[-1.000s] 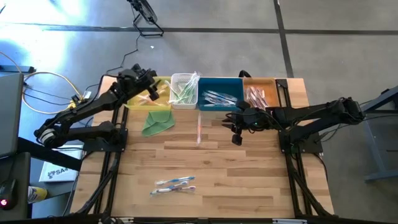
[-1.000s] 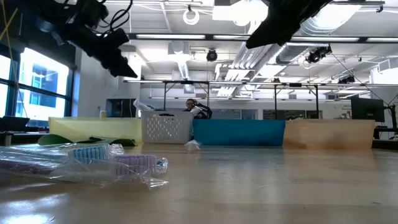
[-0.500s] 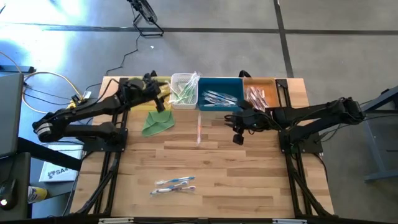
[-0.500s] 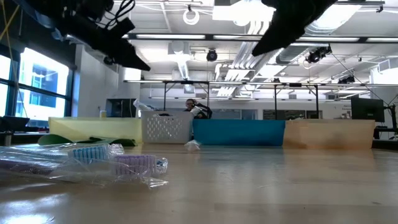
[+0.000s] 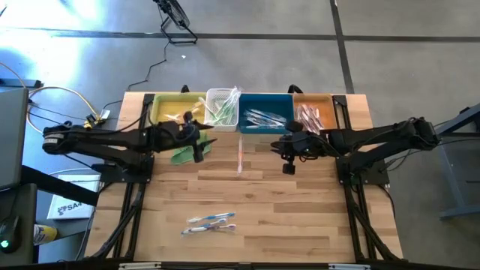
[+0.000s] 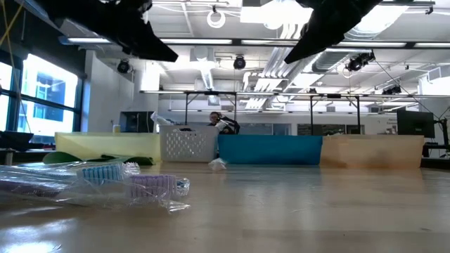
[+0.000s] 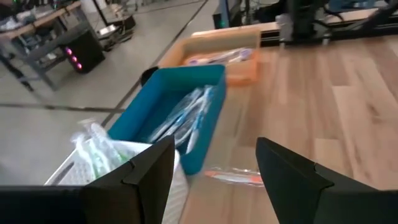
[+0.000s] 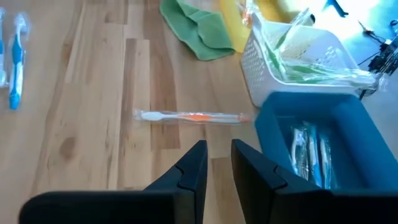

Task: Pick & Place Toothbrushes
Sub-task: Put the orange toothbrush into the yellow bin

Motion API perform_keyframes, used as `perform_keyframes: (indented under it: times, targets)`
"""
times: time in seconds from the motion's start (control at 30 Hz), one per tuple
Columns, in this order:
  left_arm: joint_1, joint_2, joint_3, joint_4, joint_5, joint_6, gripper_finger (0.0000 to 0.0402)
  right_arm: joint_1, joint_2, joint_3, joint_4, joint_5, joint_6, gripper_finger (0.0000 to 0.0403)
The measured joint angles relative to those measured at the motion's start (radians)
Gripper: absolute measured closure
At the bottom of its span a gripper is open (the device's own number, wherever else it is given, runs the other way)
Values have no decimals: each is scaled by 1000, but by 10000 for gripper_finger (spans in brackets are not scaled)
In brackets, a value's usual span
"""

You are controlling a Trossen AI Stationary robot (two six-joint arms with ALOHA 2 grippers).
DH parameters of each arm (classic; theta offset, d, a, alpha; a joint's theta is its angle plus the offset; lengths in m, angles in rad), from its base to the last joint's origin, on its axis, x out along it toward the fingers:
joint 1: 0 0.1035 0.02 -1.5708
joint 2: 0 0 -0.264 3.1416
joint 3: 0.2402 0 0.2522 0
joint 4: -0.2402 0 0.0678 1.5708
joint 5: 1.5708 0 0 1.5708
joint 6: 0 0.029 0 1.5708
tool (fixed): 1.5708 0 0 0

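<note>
High view: I have the left pincer [image 5: 199,145] spread and empty over the green cloth [image 5: 182,154], right pincer [image 5: 287,159] nearly pressed together beside the orange toothbrush [image 5: 239,155] on the bench [image 5: 300,217]; the two are well apart.

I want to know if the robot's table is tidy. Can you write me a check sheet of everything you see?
Surface: wooden table, mostly bare boards.
Job's things: orange toothbrush lying loose near the bins; two blue toothbrushes at the near end; more in the yellow bin, white basket, blue bin and orange bin.
Clutter: green cloth below the yellow bin.
Grippers: left gripper open, above the cloth; right gripper nearly closed, empty, right of the orange toothbrush.
Cables: yellow and black cables left of the table.
Surroundings: grey floor; open hall behind.
</note>
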Motion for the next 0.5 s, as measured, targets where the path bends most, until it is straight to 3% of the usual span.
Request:
perform_keyframes:
  times: [0.2,0.5]
  targets:
    - [-84,0,0,7,-51,70,181,0,0,0,-1,-42,6,338]
    - [-89,0,0,19,-54,217,181,0,0,0,-2,-50,126,338]
